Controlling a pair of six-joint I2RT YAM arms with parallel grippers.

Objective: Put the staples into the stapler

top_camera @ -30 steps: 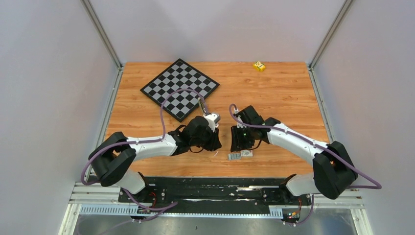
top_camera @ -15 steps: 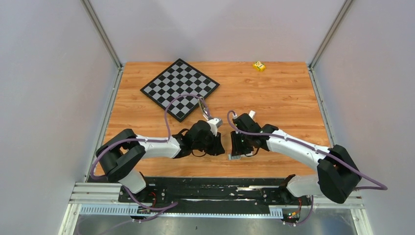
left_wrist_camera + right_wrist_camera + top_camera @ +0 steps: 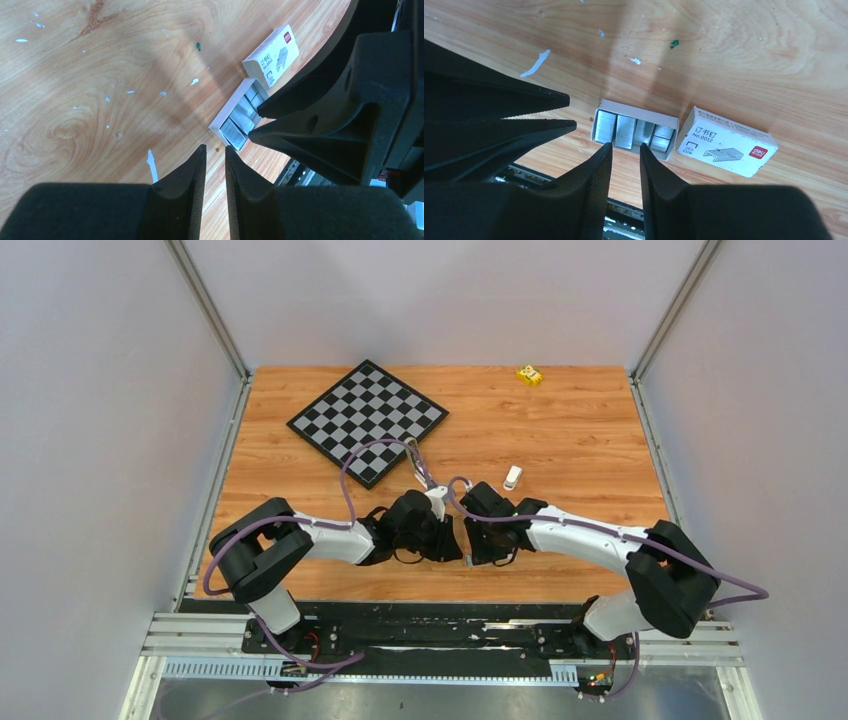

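Chessboard (image 3: 367, 421) lies at the far left of the table (image 3: 560, 420), well apart from the work. Near the front edge, the left gripper (image 3: 215, 152) hangs low over the wood. Its jaws are drawn to a narrow slit with nothing between them, and its tips point at one end of a small open tray (image 3: 634, 107). The tray holds the staples (image 3: 239, 119), silvery strips packed side by side.

The right gripper (image 3: 624, 150) faces the same tray from the other side. Its jaws are likewise narrow and empty, and its tips sit just short of the tray's wall. Both tools seem narrowed to pinch a thin strip, with one arm perhaps steadying the tray while the other picks.

Crowding looks like the main obstacle. The two sets of black fingers nearly meet over the tray, and its walls shield the strips. The white box (image 3: 724, 142) lies just right of the tray.

Beyond the right arm a small pale thing sits alone on the wood. It is probably the stapler (image 3: 512, 477), though it is too small to be sure. A yellow block (image 3: 529, 374) rests at the back right.
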